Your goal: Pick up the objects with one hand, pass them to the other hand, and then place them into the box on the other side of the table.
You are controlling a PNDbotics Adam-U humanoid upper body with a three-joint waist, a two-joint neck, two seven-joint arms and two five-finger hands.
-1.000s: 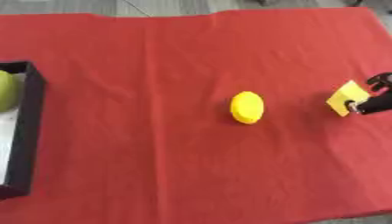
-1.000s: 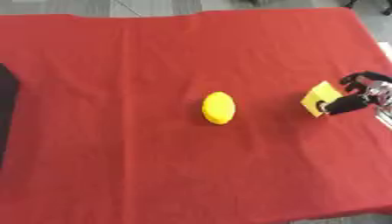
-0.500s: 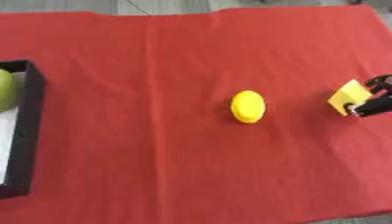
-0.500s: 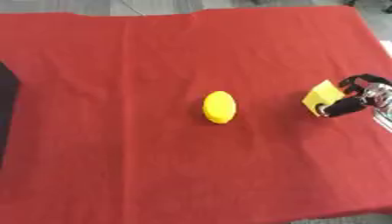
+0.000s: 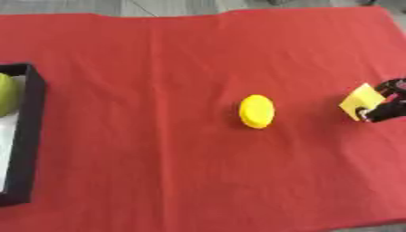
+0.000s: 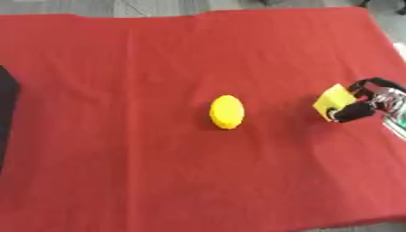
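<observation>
one red cloth point(image 5: 158, 68) covers the table; its far and near edges show, with grey floor beyond.

one yellow oval point(image 5: 257, 111) lies on the cloth near the centre, apart from everything else. its kind cannot be made out beyond colour and rounded shape.

one yellow block point(image 6: 334, 100) sits at the right side of the cloth, tilted, between the fingers of the right hand point(image 6: 366, 102). the fingers point(image 6: 351, 112) are curled round the block: one dark finger below it, another arched over its upper right corner. whether the block touches the cloth or is lifted off it cannot be told. the hand is cut off at the right edge; only fingers and a bit of silver show in the right eye view, less in the left eye view.

one black box point(image 5: 30, 136) stands at the left edge, well apart from both yellow things. it is cut off by the frame, so only its right wall and part of a pale floor show. one green round thing point(image 5: 6, 94) lies inside near the far end, also cut off. in the right eye view only a dark sliver of the box shows.

the left hand shows in neither view.
</observation>
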